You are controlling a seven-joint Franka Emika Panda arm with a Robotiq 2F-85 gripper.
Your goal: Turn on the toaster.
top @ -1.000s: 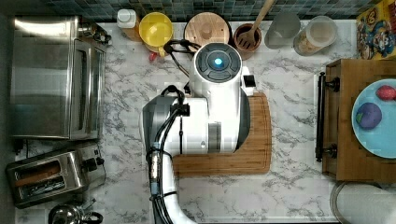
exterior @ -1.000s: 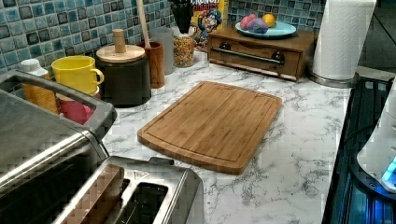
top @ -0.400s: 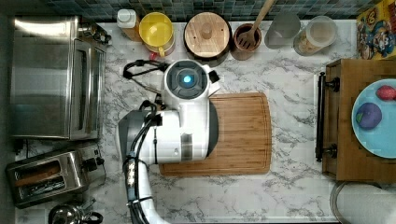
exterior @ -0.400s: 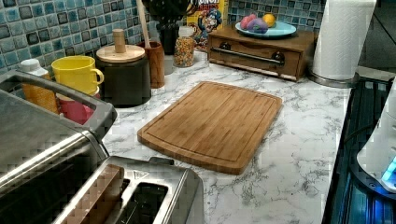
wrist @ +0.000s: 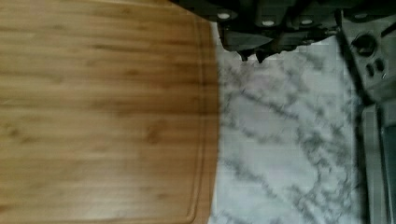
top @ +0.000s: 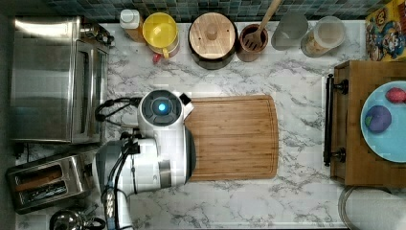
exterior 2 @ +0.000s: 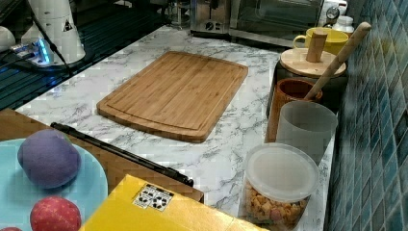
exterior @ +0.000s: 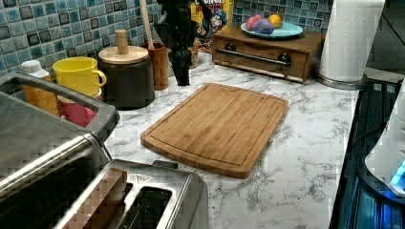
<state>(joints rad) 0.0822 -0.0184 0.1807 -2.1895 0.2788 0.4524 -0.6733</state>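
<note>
Marble bench (top: 297,81). Toaster (top: 45,181) sits at the top view's lower left corner, just below the toaster oven (top: 55,79); in the left view the toaster (exterior: 143,200) fills the near foreground, two slots up, a brown slice standing in one slot. In the right view it stands far back beside the oven (exterior 2: 276,17).

Arm's white body (top: 160,143) overlaps the top view's left edge of the cutting board (top: 234,136) and reaches the toaster's right end, no clear strip of marble between them. In the left view the dark gripper (exterior: 180,76) hangs tip-down over the bench just beyond the board's far corner, near the wooden utensil cup (exterior: 159,64).

Wrist view: gripper (wrist: 252,56) above marble just off the board edge (wrist: 107,112); the two fingers (wrist: 259,55) look drawn together, tips close, nothing between them. Toaster's knob and buttons at that frame's edge.

Along the tiled wall: yellow mug (top: 161,29), black canister with wooden lid (top: 212,32). Blue plate (top: 383,139) with fruit on a wooden box.
</note>
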